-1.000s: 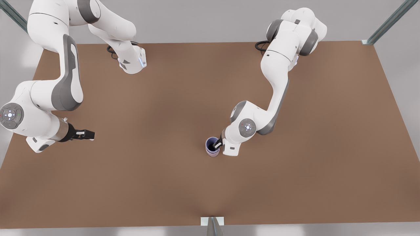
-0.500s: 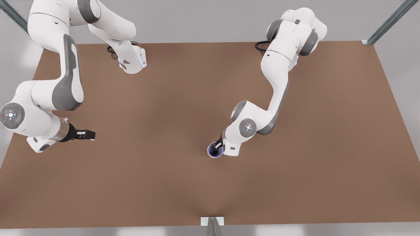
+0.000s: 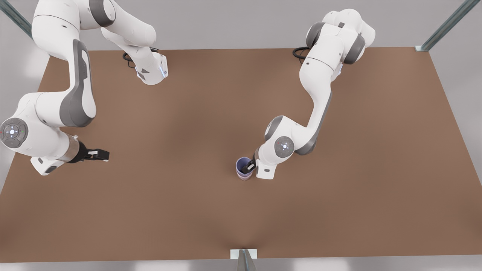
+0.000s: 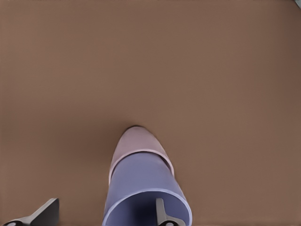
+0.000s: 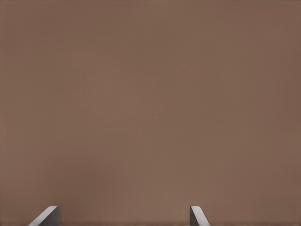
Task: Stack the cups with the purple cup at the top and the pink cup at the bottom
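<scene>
Lavender purple cup [image 4: 141, 188] had shifted slightly since half a second earlier. It sat nested in the pink cup [image 4: 136, 141], mid-frame in the front view. I judged the stack done. The left gripper [image 3: 249, 165] had its jaws wide astride the rim. The right gripper [image 3: 101, 154] waited at the frame's left, jaws wide.

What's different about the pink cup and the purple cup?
The purple cup is bluish lavender; the pink cup is pale dusty pink. The purple cup sits nested on top with its open mouth showing, while the pink cup is underneath on the table, mostly covered. The left gripper has one finger inside the purple cup; it isn't touching the pink cup. Both are plain, tapered and handleless.
</scene>
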### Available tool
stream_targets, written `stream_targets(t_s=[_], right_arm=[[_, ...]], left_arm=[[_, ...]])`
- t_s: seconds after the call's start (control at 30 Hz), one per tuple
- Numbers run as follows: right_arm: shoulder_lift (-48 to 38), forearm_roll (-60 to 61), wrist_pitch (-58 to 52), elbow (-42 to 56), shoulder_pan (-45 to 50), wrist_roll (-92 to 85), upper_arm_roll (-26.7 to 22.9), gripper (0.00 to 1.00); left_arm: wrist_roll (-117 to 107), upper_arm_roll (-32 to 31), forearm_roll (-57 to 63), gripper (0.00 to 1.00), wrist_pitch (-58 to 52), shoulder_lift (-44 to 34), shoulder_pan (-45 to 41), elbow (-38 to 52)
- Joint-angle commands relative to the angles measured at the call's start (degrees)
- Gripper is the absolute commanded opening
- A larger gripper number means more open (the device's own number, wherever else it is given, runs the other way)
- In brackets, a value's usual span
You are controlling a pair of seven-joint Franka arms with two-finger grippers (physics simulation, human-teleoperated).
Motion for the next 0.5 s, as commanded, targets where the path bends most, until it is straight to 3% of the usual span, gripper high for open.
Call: stream_targets(t_s=[0.0,0.37,0.47], right_arm=[[0.0,0.0,0.0,0.0,0.0,0.09,0.0,1.0],[0.0,0.09,0.0,0.0,0.09,0.09,0.0,1.0],[0.0,0.0,0.0,0.0,0.09,0.09,0.0,1.0]], left_arm=[[0.0,0.0,0.09,1.0,0.0,-0.01,0.01,0.0],[-0.09,0.0,0.0,1.0,-0.18,-0.18,0.1,0.0],[0.0,0.53,-0.17,1.0,-5.17,-4.04,0.28,0.0]])
